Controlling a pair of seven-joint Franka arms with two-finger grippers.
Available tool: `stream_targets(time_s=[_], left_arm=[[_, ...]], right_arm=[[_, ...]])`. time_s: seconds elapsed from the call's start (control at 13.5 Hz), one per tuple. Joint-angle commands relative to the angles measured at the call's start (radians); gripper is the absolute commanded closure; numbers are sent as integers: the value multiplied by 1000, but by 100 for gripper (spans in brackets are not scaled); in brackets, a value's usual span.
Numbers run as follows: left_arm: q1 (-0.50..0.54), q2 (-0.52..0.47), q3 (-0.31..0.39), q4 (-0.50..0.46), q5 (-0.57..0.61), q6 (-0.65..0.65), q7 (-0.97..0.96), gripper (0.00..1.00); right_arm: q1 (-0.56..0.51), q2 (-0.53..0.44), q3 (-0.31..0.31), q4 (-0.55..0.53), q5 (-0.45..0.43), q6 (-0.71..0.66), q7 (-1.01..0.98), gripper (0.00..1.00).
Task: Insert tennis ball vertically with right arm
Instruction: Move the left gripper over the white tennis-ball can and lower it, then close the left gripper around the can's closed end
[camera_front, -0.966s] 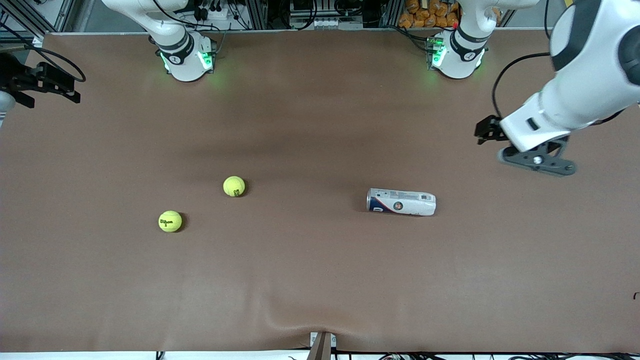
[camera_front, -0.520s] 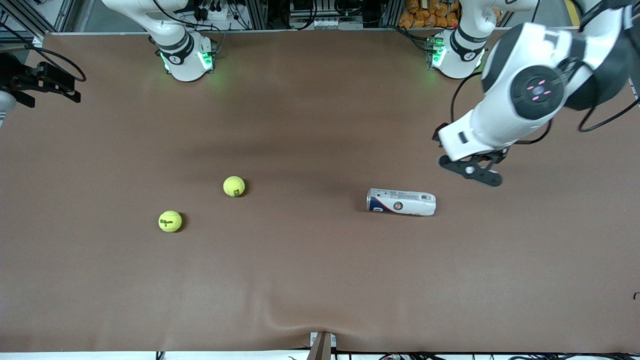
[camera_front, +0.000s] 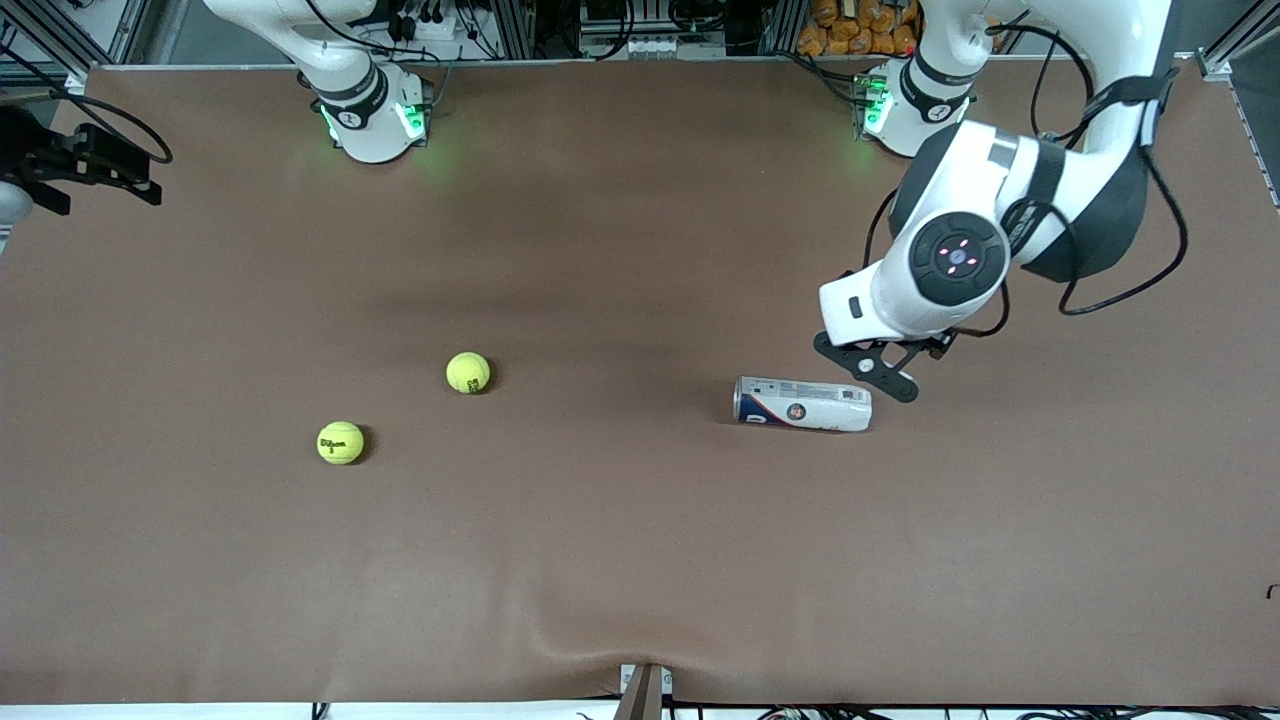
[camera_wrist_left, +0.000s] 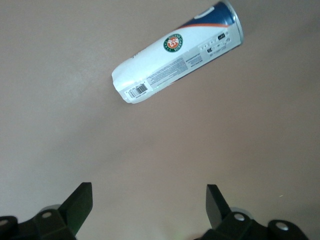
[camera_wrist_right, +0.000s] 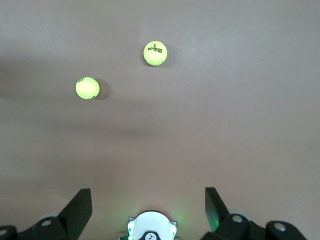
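Can (camera_front: 803, 404) lies on its side mid-counter; left gripper (camera_front: 866, 367), wide and empty, hangs over its closed end, likely to stand it upright. Two balls (camera_front: 468, 372) (camera_front: 340, 442) rest toward the right arm's end. Right gripper (camera_wrist_right: 148, 207) waits at that counter edge, wide and empty.

One ball (camera_wrist_right: 155, 53) carries black "Wilson" with a "3" under it; the can (camera_wrist_left: 177, 52) has a round green logo, barcode, small print too small to read
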Motion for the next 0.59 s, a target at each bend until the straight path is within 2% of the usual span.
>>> stream_targets(time_s=[0.0, 0.52], left_arm=[[-36, 33, -1, 15, 77, 6, 81, 0], [-39, 109, 1, 10, 101, 97, 262, 0]], right_arm=[[-11, 6, 8, 16, 1, -12, 12, 0], [-11, 6, 8, 16, 1, -13, 12, 0]])
